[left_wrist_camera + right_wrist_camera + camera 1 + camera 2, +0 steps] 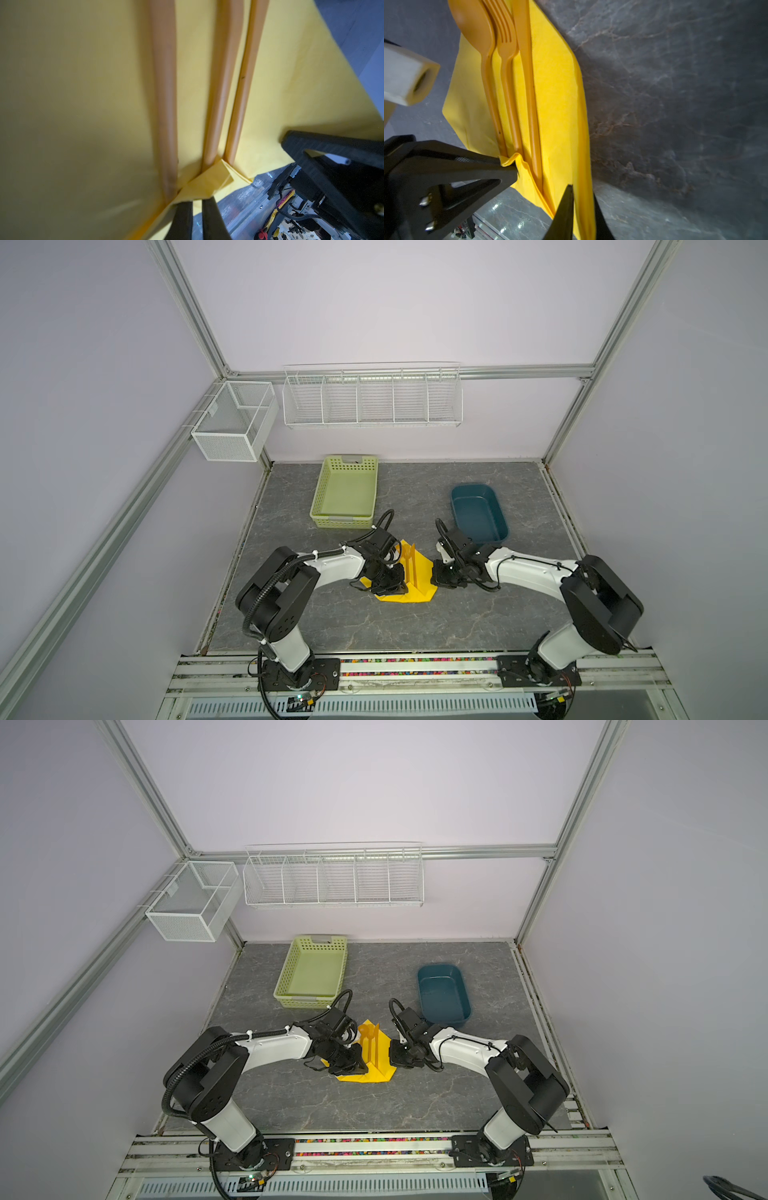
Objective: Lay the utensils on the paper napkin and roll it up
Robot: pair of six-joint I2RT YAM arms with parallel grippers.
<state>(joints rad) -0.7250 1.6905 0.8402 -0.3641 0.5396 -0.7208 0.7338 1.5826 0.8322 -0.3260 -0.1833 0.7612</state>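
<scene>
L gripper (pixel 197 202) pinched the paper napkin (pixel 83 104) by handle ends of the utensils (pixel 508 83). R gripper (pixel 582 191) straddled its edge alongside handles; grip unclear

Three utensils (pixel 508 62), one napkin (pixel 558 104), one basket (pixel 343 523), one tub (pixel 478 510)

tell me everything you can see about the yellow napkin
The paper napkin is a bright yellow sheet of thin paper on the grey marbled table, between the arms. Three orange utensils lie side by side along its middle. Its sides look lifted: the left gripper and right gripper each pinch an edge.
</scene>
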